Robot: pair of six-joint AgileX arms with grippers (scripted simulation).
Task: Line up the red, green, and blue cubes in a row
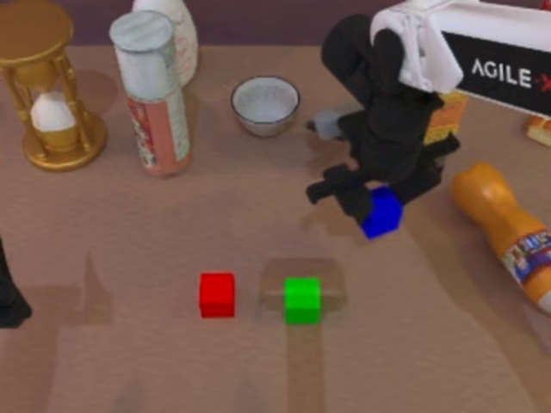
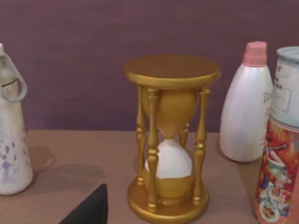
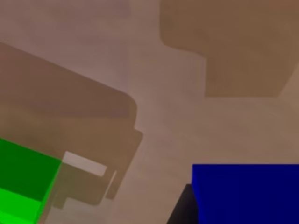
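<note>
The red cube (image 1: 217,294) and the green cube (image 1: 302,299) rest side by side on the table near the front, a small gap between them. The blue cube (image 1: 383,213) hangs above the table, behind and to the right of the green one, with my right gripper (image 1: 372,205) shut on it. The right wrist view has the blue cube (image 3: 247,193) close up beside a dark finger (image 3: 184,211), and the green cube (image 3: 23,182) lower down on the table. My left arm (image 1: 9,301) stays parked at the table's left edge.
A gold hourglass (image 1: 50,86), a tall printed can (image 1: 155,95) and a white bottle (image 1: 176,30) stand at the back left. A small bowl (image 1: 265,105) sits at the back middle. An orange bottle (image 1: 508,232) lies on the right.
</note>
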